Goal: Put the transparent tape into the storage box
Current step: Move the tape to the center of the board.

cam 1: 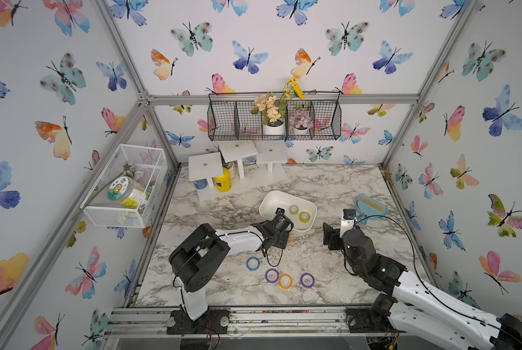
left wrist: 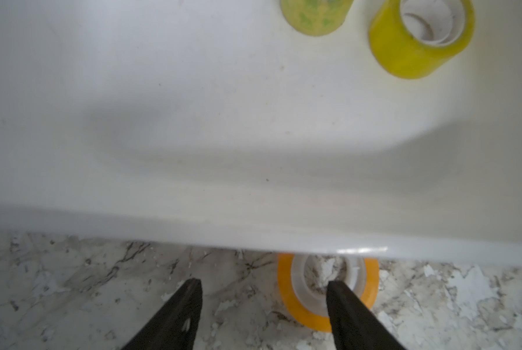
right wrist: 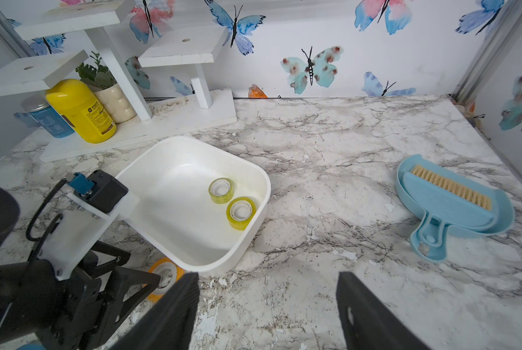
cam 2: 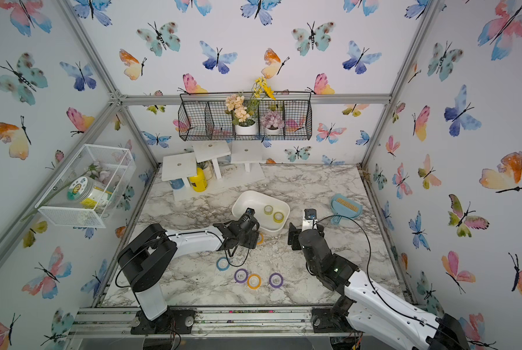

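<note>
White smooth oblong plastic storage box (right wrist: 150, 181) on the marble bench (right wrist: 329, 145) holds two yellow-green tape rolls (right wrist: 240, 212); orange tape roll (left wrist: 287, 291) lies outside its wall, one finger (left wrist: 341, 300) of the parted left tool (left wrist: 262, 288) over it; right tool (right wrist: 267, 291) parted, empty.

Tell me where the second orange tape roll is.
On the marble beside the storage box's near wall, the orange roll sits under the left tool, one finger overlapping it.

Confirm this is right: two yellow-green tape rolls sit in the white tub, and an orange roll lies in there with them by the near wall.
One detail is wrong. The orange roll lies outside the white tub, on the marble beside its near wall, as the left wrist view shows. The two yellow-green rolls do sit inside.
</note>
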You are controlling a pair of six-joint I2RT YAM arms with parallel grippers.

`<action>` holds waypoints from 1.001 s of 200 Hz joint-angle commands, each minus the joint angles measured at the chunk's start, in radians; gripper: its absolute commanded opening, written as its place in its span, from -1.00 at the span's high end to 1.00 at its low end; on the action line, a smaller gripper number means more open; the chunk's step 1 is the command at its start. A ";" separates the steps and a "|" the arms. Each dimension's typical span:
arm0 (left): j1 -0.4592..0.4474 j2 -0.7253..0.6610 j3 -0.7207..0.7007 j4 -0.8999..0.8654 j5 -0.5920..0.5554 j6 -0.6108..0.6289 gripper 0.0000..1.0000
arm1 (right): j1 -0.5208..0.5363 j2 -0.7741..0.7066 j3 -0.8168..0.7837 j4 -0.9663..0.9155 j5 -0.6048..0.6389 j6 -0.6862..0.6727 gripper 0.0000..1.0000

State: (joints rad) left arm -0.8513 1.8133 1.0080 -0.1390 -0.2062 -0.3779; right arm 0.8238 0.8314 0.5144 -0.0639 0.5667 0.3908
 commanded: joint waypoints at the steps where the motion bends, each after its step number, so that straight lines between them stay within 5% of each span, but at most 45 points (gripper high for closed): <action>1: -0.004 0.026 0.017 -0.019 -0.062 0.003 -0.38 | 0.002 0.008 -0.021 0.049 0.033 -0.016 -0.53; 80: -0.003 0.060 0.029 -0.052 -0.071 0.006 -0.23 | 0.003 -0.016 -0.085 0.092 0.053 -0.014 -0.56; 144: -0.002 -0.070 -0.120 -0.119 -0.064 -0.011 -0.18 | 0.002 -0.023 -0.090 0.097 0.044 -0.015 -0.57; 200: 0.039 -0.093 -0.148 -0.163 0.037 0.008 0.23 | 0.002 -0.019 -0.091 0.102 0.038 -0.017 -0.57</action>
State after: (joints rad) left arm -0.8383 1.7050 0.8742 -0.1986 -0.2363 -0.3889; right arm 0.8238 0.8143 0.4335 0.0162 0.5838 0.3805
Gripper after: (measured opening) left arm 0.436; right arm 0.783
